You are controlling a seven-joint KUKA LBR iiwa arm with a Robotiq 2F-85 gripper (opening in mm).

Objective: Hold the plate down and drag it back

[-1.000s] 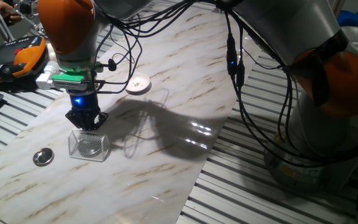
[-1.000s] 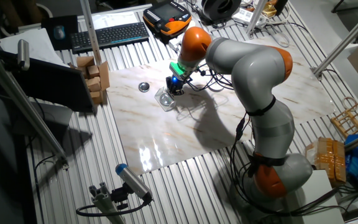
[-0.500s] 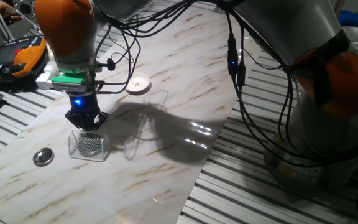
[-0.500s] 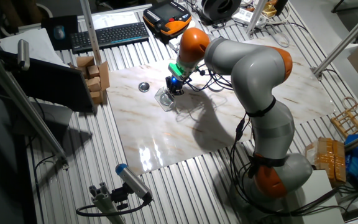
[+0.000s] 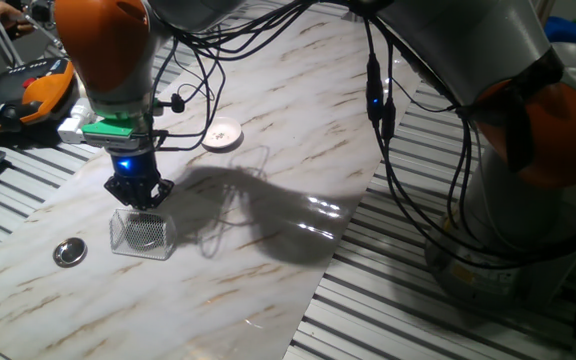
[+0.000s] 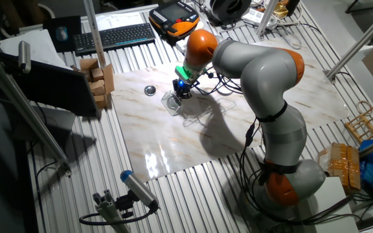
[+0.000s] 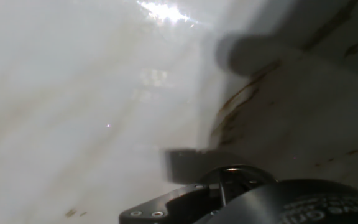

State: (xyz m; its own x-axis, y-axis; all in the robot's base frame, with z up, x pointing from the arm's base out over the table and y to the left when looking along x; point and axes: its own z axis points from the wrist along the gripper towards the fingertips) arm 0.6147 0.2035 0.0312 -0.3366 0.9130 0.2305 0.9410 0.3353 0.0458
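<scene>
I have the gripper [image 5: 139,196] low over the marble tabletop [image 5: 268,200], its black fingertips pointing down just above a small clear mesh-patterned box [image 5: 140,232] that sits near the tabletop's front-left part in one fixed view. From here I cannot tell whether the fingers are parted or pressed together; they taper into one dark cluster, and the hand view is washed out, showing only pale marble and a blurred dark piece of the hand. A blue light glows on the wrist just above the fingers, with a green band above that. The plate [image 5: 222,136] lies flat and untouched on the tabletop, well apart from the gripper, toward the far edge and beside the hanging black cables [image 5: 204,90]. A small shiny metal disc [image 5: 69,252] rests close to the left edge, near the box but not touching it. In the other fixed view, the gripper [image 6: 182,90] hangs over the same box [image 6: 171,102], with the disc [image 6: 150,90] toward the cardboard boxes [image 6: 98,79] beyond the tabletop's edge.
</scene>
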